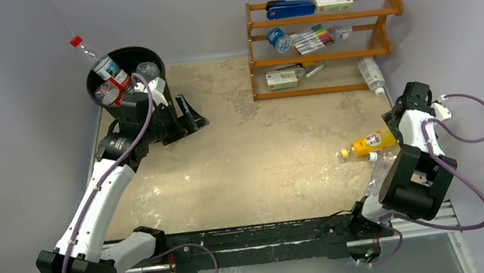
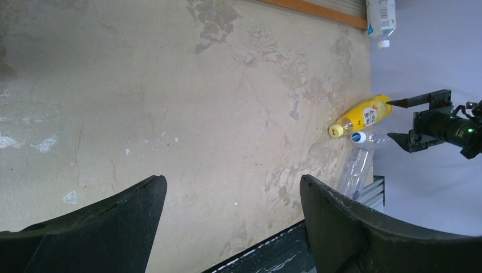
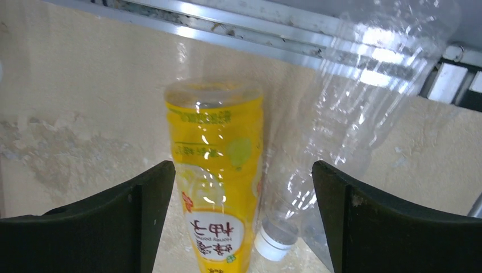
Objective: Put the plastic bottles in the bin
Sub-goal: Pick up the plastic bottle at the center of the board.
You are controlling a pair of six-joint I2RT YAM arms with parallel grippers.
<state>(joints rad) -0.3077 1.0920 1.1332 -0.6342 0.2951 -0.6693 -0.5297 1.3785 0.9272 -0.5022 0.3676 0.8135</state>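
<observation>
Worn beige tabletop (image 1: 261,148), large round black plastic bin (image 1: 119,54) at far left corner holding several clear bottles (image 1: 109,72), left gripper (image 2: 233,185) beside it, jaws wide and empty, right gripper (image 3: 243,170) spread wide about yellow plastic bottle (image 1: 370,141) lying beside crushed clear bottle (image 1: 379,172), white-capped clear bottle (image 1: 371,73) beside orange wooden rack (image 1: 327,56)

Yellow bottle (image 3: 219,187) is showing a yellow cap and a white label patch with brownish script; clear bottle (image 3: 364,85) is wearing a white cap. Black bin (image 1: 123,51) is holding a red-capped bottle (image 1: 88,54) with a red-and-white label, orange rack (image 1: 390,1) is carrying a blue stapler (image 1: 290,9), and the desk (image 1: 263,162) is reading mottled beige with grey blotches.
</observation>
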